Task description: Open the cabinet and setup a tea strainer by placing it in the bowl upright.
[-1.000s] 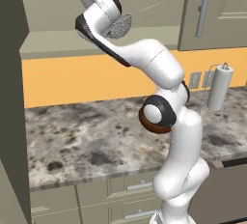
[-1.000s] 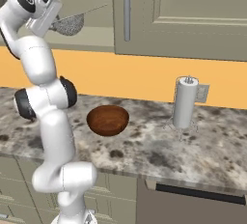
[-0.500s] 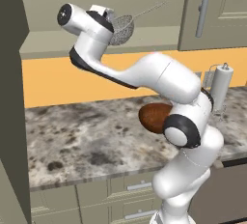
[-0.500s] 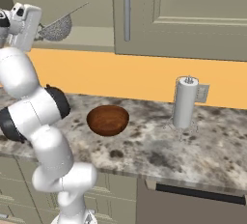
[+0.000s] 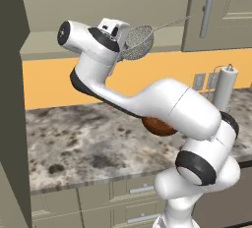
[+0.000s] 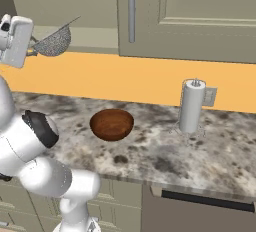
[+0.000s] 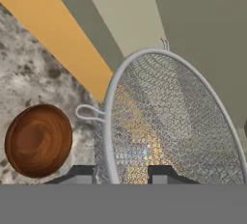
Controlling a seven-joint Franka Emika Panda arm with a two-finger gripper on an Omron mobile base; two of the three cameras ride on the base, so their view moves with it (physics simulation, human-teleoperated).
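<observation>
- Clearly the fetching half looks finished: the tool (image 5: 123,38) is clamped on the tea strainer (image 5: 137,42), carried high in front of the open shelf space, well above the worktop (image 5: 88,143).
- In the hand view the mesh basket (image 7: 164,121) sits right between the two dark fingertips (image 7: 164,172), its rim gripped at the bottom edge, so the hold seems secure.
- What is left, as I judge it: lower the strainer to the bowl (image 6: 111,124) and set it in upright. The bowl sits empty on the worktop, well apart from the strainer and just left of the paper towel holder (image 6: 191,106).
- The cabinet (image 6: 190,16) with the long bar handle (image 6: 131,8) looks shut on the right; whether the door on the far left edge (image 5: 10,99) is the opened one I cannot say for certain.
- Hidden or hard to read: from the left base camera the arm covers most of the bowl, leaving a brown sliver. The strainer's thin wire handle (image 5: 172,23) is faint against the cabinet.
</observation>
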